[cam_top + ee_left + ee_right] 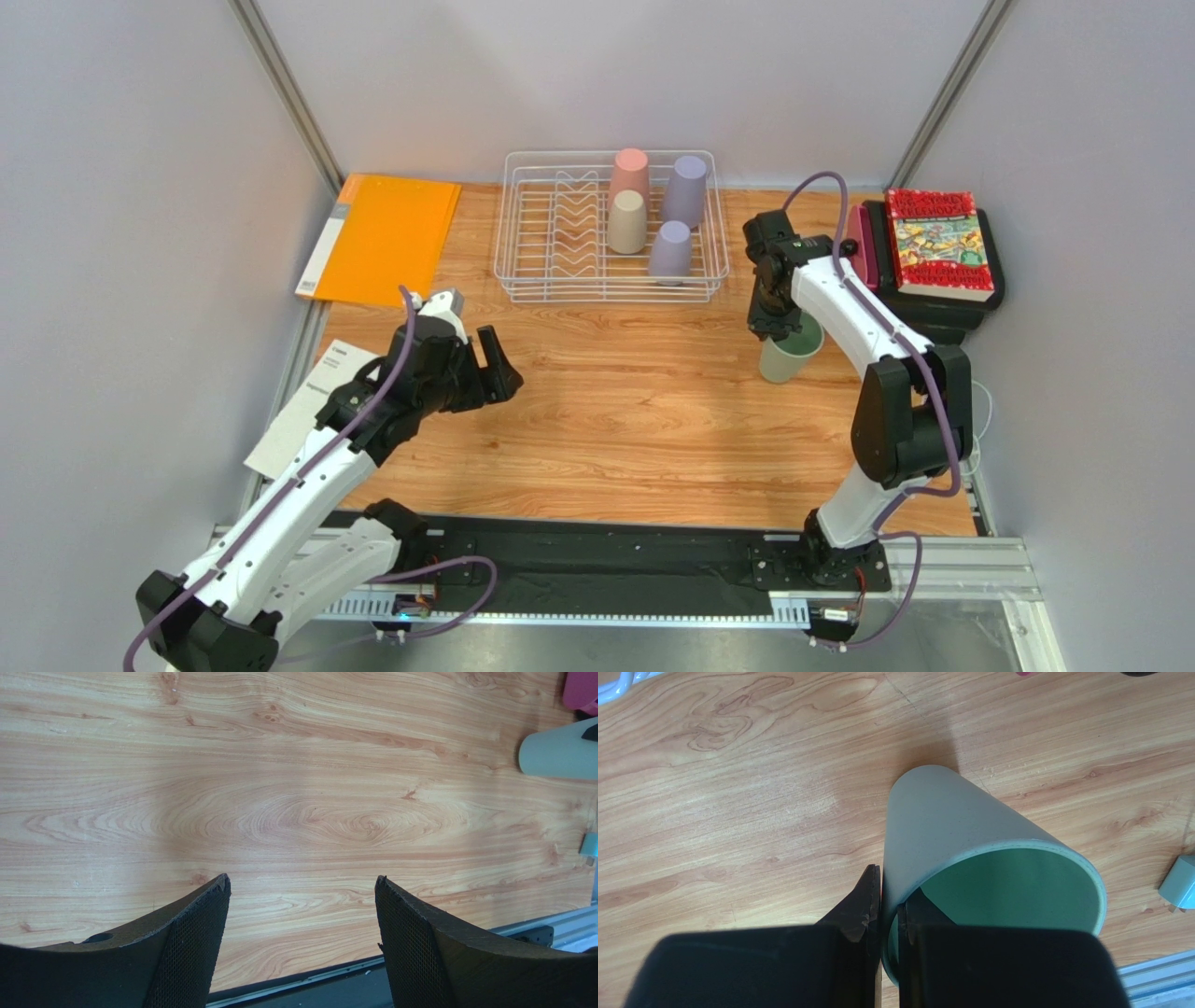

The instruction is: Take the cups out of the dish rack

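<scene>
Clamping with the right gripper [887, 906], one finger inside and one outside, the wall of the sage green cup [948, 819], mouth up on the table [631, 406], right of the dish rack [526, 238]. Holding the left gripper [300, 882] spread wide above bare wood. Noting the pink cup [630, 171], beige cup [627, 221] and two lavender cups [686, 189] sitting inverted in the rack.

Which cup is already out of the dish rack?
The sage green cup, gripped by its rim in the right gripper; the other four sit inside the rack.

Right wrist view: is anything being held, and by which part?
The right gripper pinches the green cup by its rim, one finger inside, one outside.
</scene>
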You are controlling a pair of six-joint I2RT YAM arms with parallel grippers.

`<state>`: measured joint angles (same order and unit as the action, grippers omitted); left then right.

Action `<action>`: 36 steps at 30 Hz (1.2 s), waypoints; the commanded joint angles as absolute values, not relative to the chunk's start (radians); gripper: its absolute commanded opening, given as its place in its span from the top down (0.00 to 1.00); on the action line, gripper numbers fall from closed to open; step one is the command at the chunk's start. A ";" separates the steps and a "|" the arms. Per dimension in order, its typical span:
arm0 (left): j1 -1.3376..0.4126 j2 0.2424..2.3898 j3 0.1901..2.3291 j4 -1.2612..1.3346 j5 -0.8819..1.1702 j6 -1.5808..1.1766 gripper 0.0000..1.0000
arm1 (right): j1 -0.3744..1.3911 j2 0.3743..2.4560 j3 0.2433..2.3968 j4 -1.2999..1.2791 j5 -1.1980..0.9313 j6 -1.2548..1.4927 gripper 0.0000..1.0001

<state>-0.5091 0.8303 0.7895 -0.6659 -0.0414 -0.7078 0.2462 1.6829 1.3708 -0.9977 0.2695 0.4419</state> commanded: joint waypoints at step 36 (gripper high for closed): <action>-0.509 0.839 0.833 -0.733 -0.092 -0.652 0.13 | 0.354 1.323 1.526 -0.948 0.287 0.422 0.56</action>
<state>-0.5091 0.8436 0.7845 -0.6670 -0.0528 -0.6987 0.3092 1.4422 1.5360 -0.9951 0.3046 0.4328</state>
